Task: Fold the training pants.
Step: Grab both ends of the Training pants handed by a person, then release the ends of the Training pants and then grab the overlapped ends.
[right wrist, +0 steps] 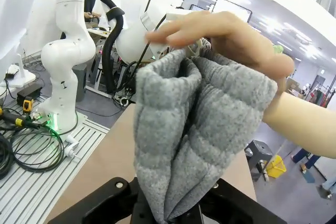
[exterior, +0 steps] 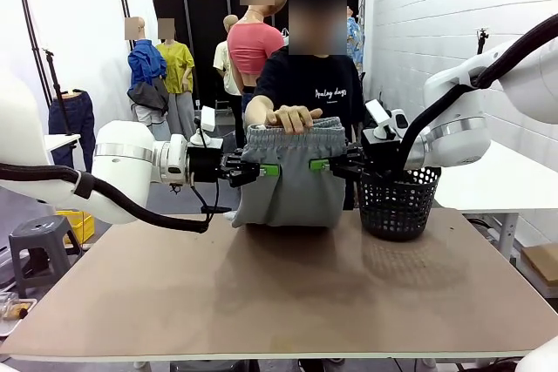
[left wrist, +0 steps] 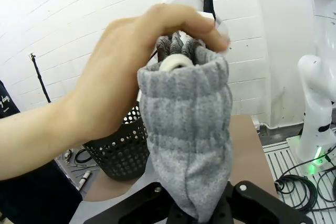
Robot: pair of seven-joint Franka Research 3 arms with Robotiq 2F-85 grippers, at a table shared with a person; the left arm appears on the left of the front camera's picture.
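Observation:
The light grey training pants [exterior: 290, 179] hang above the far side of the table, waistband up. A person's hand [exterior: 291, 118] holds the gathered waistband at its middle. My left gripper [exterior: 266, 169] is shut on the pants' left edge, and my right gripper [exterior: 321, 165] is shut on the right edge. In the left wrist view the grey cloth [left wrist: 189, 129] rises from between the closed jaws up to the person's hand [left wrist: 131, 72]. The right wrist view shows the same: cloth [right wrist: 194, 129] pinched at the bottom, the hand [right wrist: 231, 35] gripping the top.
A black mesh basket [exterior: 398, 202] stands on the brown table [exterior: 279, 294] just right of the pants, close under my right arm. The person stands at the far edge. A grey stool [exterior: 39, 241] sits off the table's left side.

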